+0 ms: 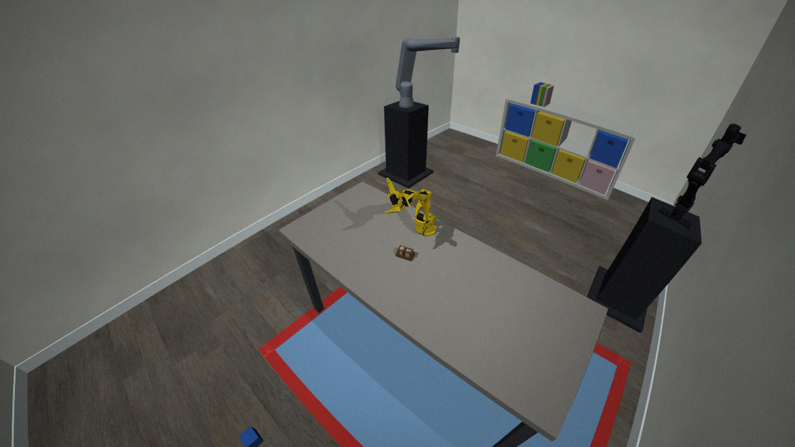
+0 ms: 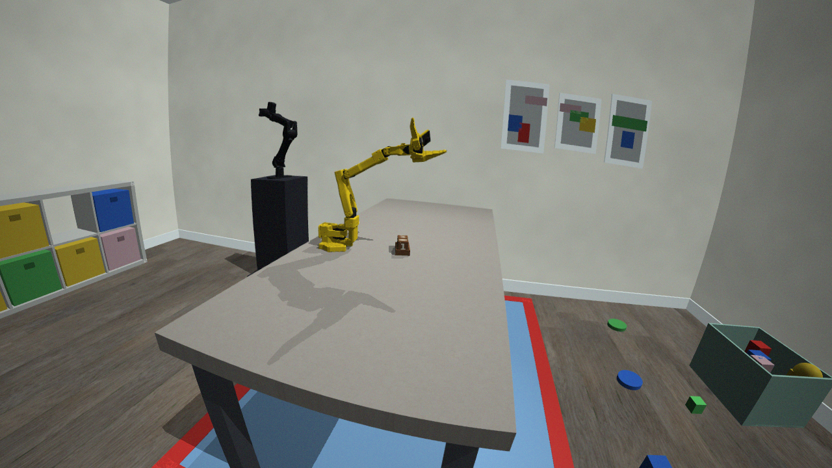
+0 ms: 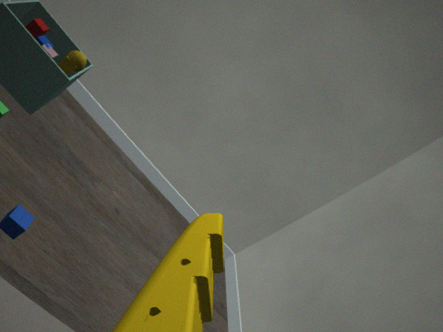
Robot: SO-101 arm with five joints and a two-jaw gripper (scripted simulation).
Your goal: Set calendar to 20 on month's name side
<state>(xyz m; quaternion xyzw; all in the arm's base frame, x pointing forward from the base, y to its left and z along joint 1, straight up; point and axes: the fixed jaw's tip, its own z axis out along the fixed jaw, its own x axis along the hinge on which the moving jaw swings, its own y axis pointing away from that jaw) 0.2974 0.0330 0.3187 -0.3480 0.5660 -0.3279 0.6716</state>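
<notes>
The small brown calendar tray (image 1: 405, 257) stands on the grey table, with two brown cubes side by side in it. It also shows in the exterior view (image 2: 402, 245), where a light digit shows on its near face. That digit looks like a 1. My yellow arm stands behind it, stretched up and away from the tray. My gripper (image 2: 426, 139) is high above the table, wide open and empty. It also shows in the top view (image 1: 392, 201). The wrist view shows only one yellow finger (image 3: 179, 308) against the wall and floor; the tray is not in it.
The arm's base (image 2: 336, 235) stands near the table's back edge. A black pedestal with a dark arm (image 2: 279, 218) stands behind the table. A green bin of toys (image 2: 759, 372) and loose blocks lie on the floor to the right.
</notes>
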